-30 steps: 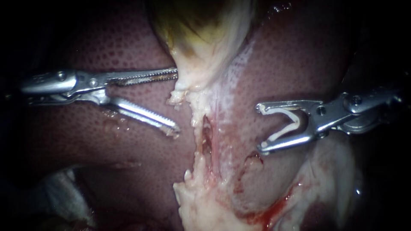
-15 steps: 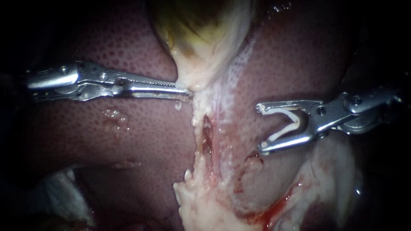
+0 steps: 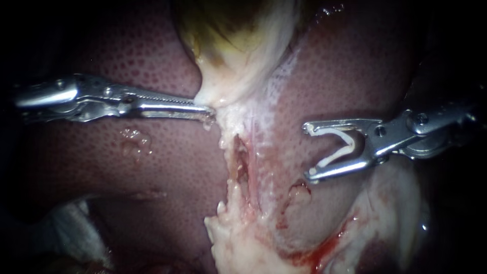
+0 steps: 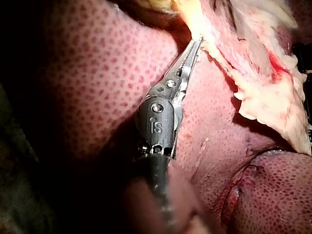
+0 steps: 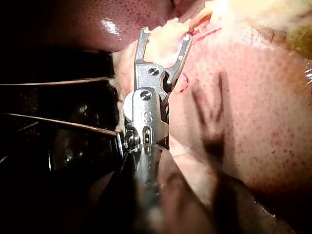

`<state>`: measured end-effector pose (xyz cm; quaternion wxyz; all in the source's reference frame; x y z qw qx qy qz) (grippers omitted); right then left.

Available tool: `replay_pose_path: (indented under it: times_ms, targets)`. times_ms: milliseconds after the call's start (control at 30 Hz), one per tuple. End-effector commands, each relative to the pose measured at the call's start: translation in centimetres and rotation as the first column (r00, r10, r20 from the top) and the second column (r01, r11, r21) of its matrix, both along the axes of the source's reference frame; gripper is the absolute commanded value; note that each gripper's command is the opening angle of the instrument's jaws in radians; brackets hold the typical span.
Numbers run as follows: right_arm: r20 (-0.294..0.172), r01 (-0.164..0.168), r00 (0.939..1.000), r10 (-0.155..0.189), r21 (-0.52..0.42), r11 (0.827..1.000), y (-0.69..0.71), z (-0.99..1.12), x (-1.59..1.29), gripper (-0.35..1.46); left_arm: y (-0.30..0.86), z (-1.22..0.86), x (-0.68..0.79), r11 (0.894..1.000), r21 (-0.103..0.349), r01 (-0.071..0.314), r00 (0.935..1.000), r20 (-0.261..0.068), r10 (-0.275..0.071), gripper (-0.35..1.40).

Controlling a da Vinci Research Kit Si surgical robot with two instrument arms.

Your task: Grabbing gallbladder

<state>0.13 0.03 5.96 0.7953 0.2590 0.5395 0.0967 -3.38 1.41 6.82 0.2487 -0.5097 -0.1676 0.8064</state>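
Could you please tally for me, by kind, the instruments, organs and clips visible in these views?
Instruments: 2, the left instrument and the right instrument
Organs: 2, the liver and the gallbladder
Clips: 1, the clip held in the right instrument's jaws
Total: 5

The liver (image 3: 152, 167), a dark-red mottled surface, bears the gallbladder (image 3: 238, 56) at the middle of its upper edge, a ragged pale tissue strip (image 3: 243, 238) running from there to its lower edge, and, beside its lower left edge, dim whitish material (image 3: 71, 228), possibly gauze.
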Motion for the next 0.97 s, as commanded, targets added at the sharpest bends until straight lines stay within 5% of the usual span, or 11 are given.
replay_pose_path:
  times_ms: [33,400,967]
  targets:
    - [0.0,0.0,1.0,0.0,0.0,1.0,0.0,0.0,0.0,0.6,0.03,-0.05,0.03,1.0,0.0,0.003,1.0,0.0,-0.003,-0.35]
    - [0.0,0.0,1.0,0.0,0.0,1.0,0.01,0.01,0.0,0.59,0.2,-0.51,0.26,0.999,0.008,0.041,0.9991,0.011,-0.042,-0.35]
    - [0.0,0.0,1.0,0.0,0.0,1.0,0.01,0.01,-0.01,0.59,0.18,-0.54,0.25,0.999,0.002,0.042,0.999,0.012,-0.042,-0.35]
